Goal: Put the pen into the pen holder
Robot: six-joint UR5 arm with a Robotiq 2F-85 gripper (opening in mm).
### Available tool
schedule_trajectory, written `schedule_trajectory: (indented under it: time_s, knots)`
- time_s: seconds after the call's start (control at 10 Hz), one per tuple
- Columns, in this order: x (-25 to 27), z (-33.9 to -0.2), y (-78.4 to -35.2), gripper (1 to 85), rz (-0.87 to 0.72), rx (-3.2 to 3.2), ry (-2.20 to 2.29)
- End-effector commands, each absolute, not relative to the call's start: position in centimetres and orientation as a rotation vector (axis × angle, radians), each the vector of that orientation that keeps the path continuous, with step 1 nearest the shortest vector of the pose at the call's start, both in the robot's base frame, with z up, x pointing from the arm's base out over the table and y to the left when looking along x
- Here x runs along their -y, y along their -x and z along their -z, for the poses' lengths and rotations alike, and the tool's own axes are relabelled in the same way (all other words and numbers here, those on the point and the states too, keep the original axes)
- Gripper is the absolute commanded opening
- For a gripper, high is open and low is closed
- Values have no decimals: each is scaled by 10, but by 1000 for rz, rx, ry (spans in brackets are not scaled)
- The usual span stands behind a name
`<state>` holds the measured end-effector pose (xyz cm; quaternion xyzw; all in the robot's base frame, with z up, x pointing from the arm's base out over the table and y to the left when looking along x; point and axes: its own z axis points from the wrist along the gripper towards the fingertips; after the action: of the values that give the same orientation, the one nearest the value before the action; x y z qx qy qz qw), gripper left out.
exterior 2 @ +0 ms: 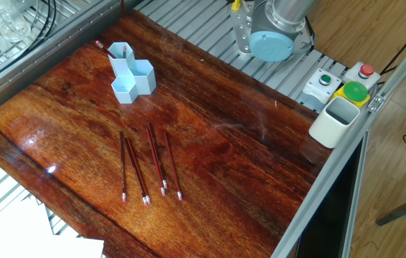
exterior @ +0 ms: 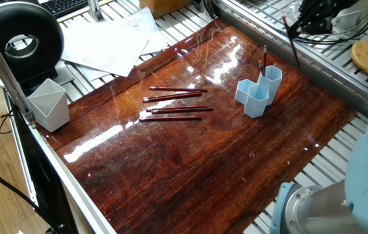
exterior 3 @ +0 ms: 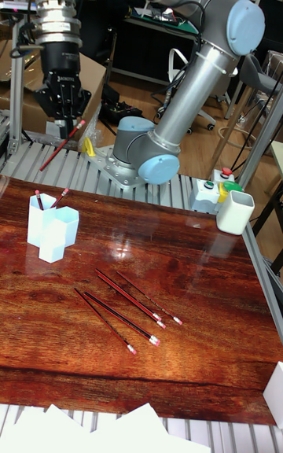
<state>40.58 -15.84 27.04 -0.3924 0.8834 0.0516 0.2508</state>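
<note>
Pen (exterior 3: pixel 61 145) in the hand (exterior 3: pixel 64 124) hangs tilted in the air, high above the far edge of the bench (exterior 3: pixel 204 319), its upper end pinched between the two closed fingers and its lower end slanting down to the left in the tall fixed view. In one fixed view the same pen (exterior: pixel 291 40) shows as a thin dark red stick under the hand (exterior: pixel 307 19) at the top right, over the metal frame beyond the wood, up and to the right of the pen holder (exterior: pixel 258 90).

That pen holder (exterior 3: pixel 49 230) is light blue, built of joined hexagonal tubes of unequal height, and stands upright on the far left part of the bench in the tall view. Two pens already stand in it (exterior 3: pixel 38 197), red ends poking above its rim. In the other fixed view the pen holder (exterior 2: pixel 132 75) sits near the top left of the wood.

Six more pens (exterior 3: pixel 130 303) lie flat on the bench near the middle, roughly parallel and close together, well apart from the holder; they appear in one fixed view (exterior: pixel 174 105) and in the other fixed view (exterior 2: pixel 150 165) too.

A pale grey-white cup (exterior: pixel 49 104) stands at the bench's edge, far from the holder. Button boxes (exterior 2: pixel 343 82) sit beside the arm's base (exterior 2: pixel 271 36).
</note>
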Motion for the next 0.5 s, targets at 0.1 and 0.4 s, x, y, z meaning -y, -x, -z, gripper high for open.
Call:
schedule_trajectory:
  time_s: [0.1,0.4]
  knots:
    - [151,-270,-420,10,-161,-2342,1066]
    - [146,-263,-426,10,-169,-2312,1059]
